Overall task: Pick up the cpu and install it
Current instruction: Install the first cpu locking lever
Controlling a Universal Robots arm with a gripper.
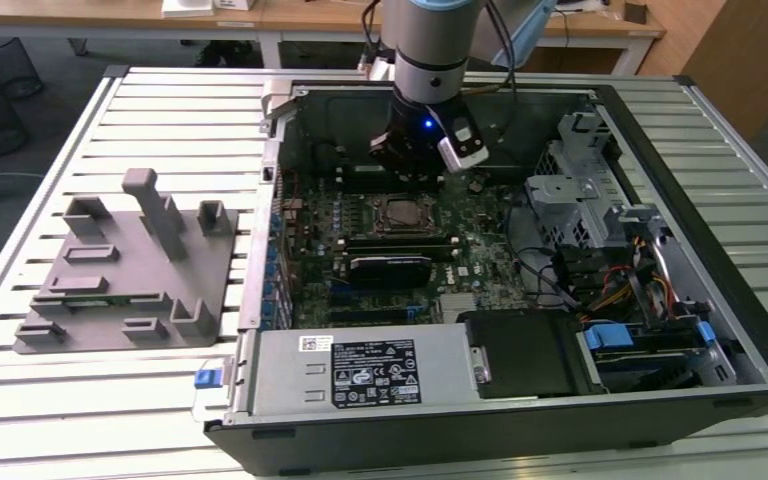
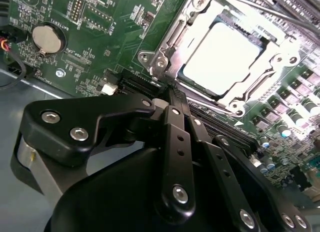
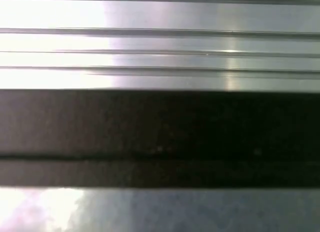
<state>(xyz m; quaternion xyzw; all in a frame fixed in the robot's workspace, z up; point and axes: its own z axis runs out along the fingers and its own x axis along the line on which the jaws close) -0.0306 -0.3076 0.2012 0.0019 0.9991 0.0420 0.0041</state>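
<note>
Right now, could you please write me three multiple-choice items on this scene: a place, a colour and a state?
1. Where is the cpu? A in the socket; B on a drive; C on the floor.
2. What colour is the fixture beside the computer case? A red; B grey; C yellow.
3. The case is: A closed; B upright; C lying open.

Answers: A, its silvery top lies within the socket's metal frame; B, plain grey plastic; C, the motherboard shows from above.
</note>
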